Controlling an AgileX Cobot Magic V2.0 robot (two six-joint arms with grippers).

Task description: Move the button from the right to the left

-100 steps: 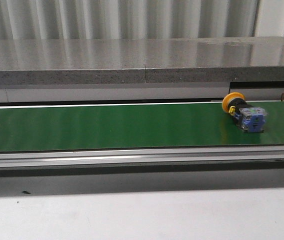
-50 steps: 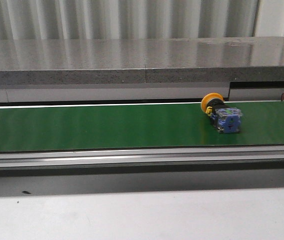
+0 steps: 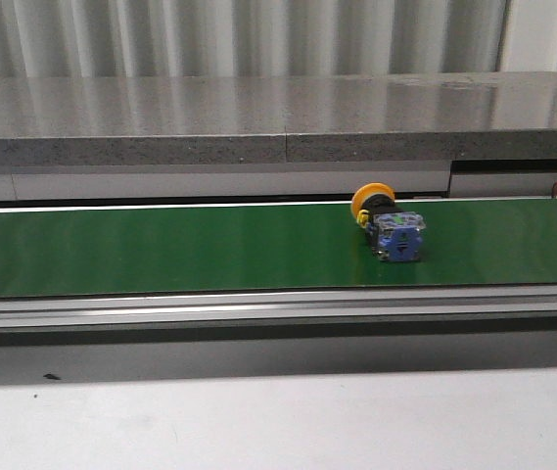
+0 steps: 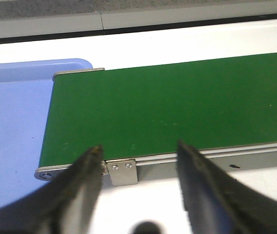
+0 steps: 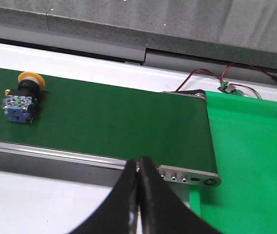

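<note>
The button (image 3: 388,222) lies on its side on the green conveyor belt (image 3: 161,250), right of the belt's middle in the front view and nearer the far edge than the near one. Its round yellow-orange cap points toward the back, the black collar sits behind the cap, and the translucent blue block with its metal screws faces the camera. Nothing touches it but the belt.

In the right wrist view the same button (image 5: 20,99) shows well apart from the right hand (image 5: 139,195), off toward the belt's length, with the cap away from the camera. The right hand is closed — its two dark fingers (image 5: 123,200) meet with no gap between them and hold nothing. It hangs over the near metal rail of the conveyor, close to the belt's end roller (image 5: 189,173). Beside that end lies a bright green tray (image 5: 250,156), and thin red and black wires (image 5: 211,73) run to a small circuit board just behind it.

The left hand (image 4: 138,161) stands wide apart and empty, its dark fingers (image 4: 87,170) spread over the other end of the belt (image 4: 177,107), above a small metal bracket (image 4: 122,170) on the rail. A pale blue tray (image 4: 11,131) lies just beside that end, on the white desk (image 4: 255,190).

A long grey stone-like ledge (image 3: 258,117) runs behind the conveyor, with a corrugated wall above it.
</note>
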